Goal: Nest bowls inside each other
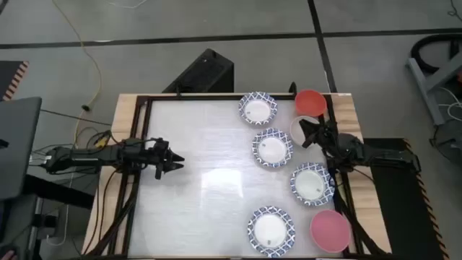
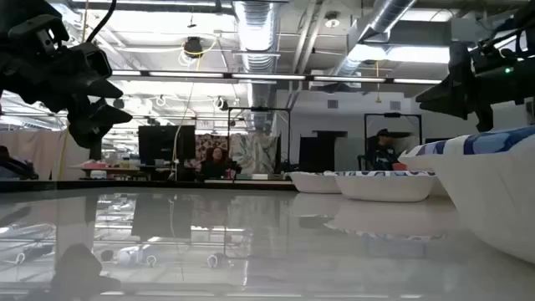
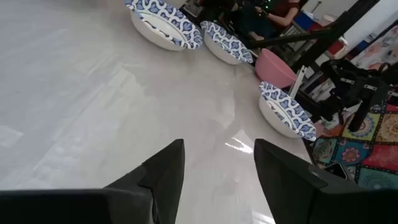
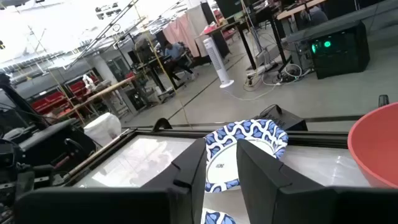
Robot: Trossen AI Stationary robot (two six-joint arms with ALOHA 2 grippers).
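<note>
Four white bowls with blue patterned rims [image 1: 258, 108] [image 1: 272, 148] [image 1: 312, 182] [image 1: 271, 230] sit on their bases down the table's right half. A red bowl [image 1: 310, 102] is at the far right corner and a pink bowl [image 1: 330, 230] at the near right. A cream-white bowl [image 1: 297, 130] sits just below the red one, partly under my right gripper [image 1: 306, 134]. That gripper hovers above it, open a little, with nothing between its fingers [image 4: 221, 174]. My left gripper [image 1: 175, 161] hangs open over the bare left half [image 3: 217, 174].
A dark frame [image 1: 137, 144] runs along the table's edges. The wide glossy stretch of tabletop [image 1: 209, 180] between my left gripper and the bowls holds nothing. People and shelving show in the room beyond the far edge.
</note>
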